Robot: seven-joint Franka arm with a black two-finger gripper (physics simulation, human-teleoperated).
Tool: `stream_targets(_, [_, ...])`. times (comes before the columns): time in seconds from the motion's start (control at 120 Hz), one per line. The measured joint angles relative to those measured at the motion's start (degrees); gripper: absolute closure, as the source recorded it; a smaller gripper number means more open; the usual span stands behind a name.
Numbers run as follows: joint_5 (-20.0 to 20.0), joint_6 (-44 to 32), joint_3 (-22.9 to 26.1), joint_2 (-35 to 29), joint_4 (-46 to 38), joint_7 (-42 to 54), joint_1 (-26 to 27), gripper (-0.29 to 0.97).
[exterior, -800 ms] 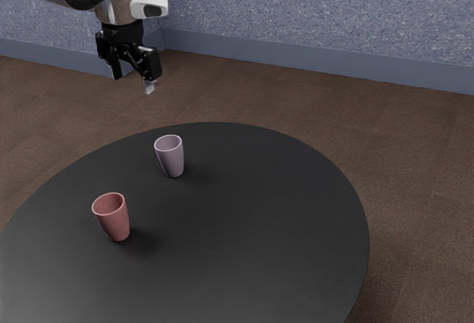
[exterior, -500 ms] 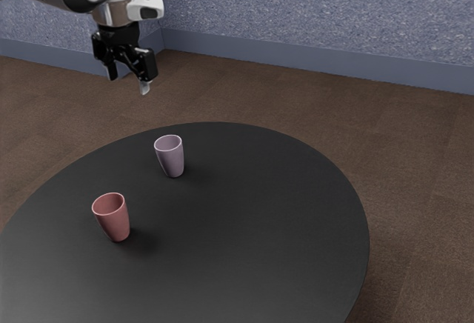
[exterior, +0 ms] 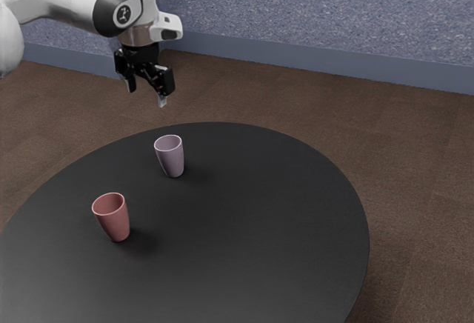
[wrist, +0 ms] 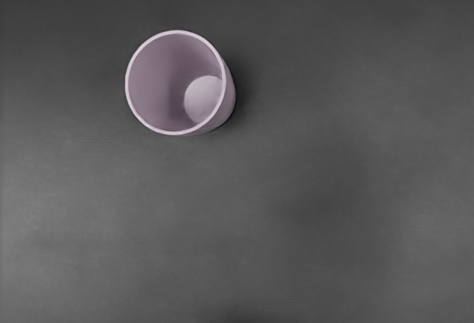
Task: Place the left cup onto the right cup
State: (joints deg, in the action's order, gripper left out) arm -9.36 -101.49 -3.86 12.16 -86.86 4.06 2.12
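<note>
On my screen a round table with a matte black top takes up the lower part of the exterior view, its curved edge running down towards that view's right. In the wrist view I see the same dark top as a smooth, even grey-black surface. Around the table lies a brown carpeted floor with a fine woven texture. Behind it stands a speckled blue-grey wall, and a plain blue-grey skirting board runs along the wall's foot where it meets the carpet.
</note>
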Motion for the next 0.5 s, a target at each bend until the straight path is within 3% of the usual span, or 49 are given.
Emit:
stream_targets(0.275, [0.52,-4.34,-1.58,3.69,0.0,0.39,-0.51,0.0])
stream_targets(0.5, [3.48,-7.88,-3.37,6.65,0.0,2.0,-1.22,0.0])
